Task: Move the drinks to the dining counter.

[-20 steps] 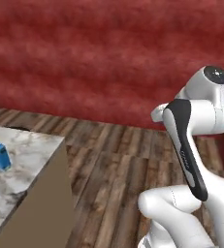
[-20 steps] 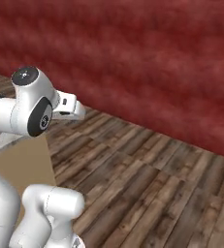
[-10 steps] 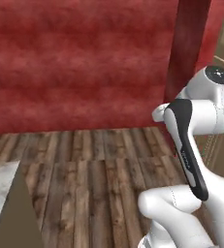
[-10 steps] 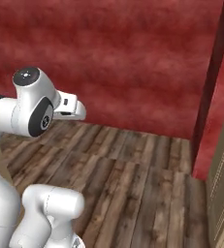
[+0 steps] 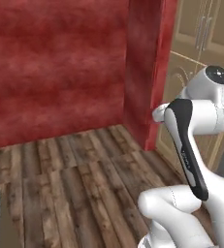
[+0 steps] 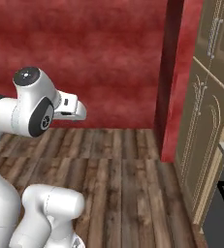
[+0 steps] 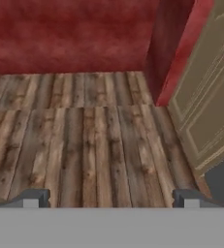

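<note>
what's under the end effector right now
Bare wooden floor, seen between the open end effector fingertips in the hand view. Nothing lies on it there. A red wall and tan cabinets stand beyond. The floor directly below the fingertips is cut off from view.
</note>
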Controlling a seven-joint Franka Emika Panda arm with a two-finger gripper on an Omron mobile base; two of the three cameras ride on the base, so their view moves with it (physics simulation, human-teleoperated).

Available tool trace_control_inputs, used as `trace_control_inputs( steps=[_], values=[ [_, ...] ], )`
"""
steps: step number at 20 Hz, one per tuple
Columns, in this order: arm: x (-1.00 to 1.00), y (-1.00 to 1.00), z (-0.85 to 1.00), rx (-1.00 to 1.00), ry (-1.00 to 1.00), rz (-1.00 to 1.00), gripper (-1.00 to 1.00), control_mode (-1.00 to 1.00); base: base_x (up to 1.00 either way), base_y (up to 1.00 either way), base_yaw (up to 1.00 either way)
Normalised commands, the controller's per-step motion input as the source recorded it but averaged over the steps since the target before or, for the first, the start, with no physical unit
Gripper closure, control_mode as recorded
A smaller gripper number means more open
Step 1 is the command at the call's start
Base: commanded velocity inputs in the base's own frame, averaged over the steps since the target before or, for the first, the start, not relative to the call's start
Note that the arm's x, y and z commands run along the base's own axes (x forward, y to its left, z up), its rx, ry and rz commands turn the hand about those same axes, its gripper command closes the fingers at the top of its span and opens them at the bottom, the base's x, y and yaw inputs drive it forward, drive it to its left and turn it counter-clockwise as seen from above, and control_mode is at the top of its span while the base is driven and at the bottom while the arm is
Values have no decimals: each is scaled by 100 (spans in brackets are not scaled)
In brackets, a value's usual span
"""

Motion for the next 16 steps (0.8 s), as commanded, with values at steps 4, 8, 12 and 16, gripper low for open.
trace_control_inputs(
  steps=[4,8,12,16],
  values=[
    [0,0,0,0,0,0,-100,100,-2,30,-50],
    [0,0,0,0,0,0,-100,100,0,9,-53],
    [0,0,0,0,0,0,-100,100,0,0,-53],
    [0,0,0,0,0,0,-100,100,0,0,-50]
  ],
)
